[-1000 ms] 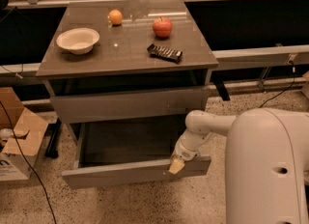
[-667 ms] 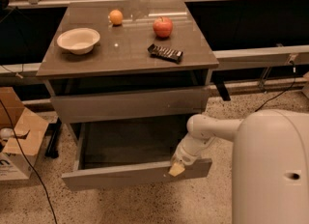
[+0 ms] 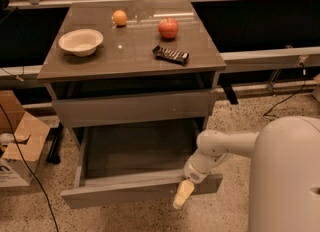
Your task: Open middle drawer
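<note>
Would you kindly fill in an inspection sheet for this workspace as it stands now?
Surface: glossy grey-brown cabinet top, carrying four loose items.
Job's things: wide grey-taupe middle drawer pulled well out; nothing seen in its dark inside. The grey drawer front above is not pulled out as far.
Clutter: cream round bowl, small orange fruit, red apple, dark flat snack packet.
Grippers: the arm's cream-tipped tool is at the right end of the middle drawer's front.
Cables: black cable across the floor at left; another cable at right.
Surroundings: open cardboard box at left, speckled floor.
</note>
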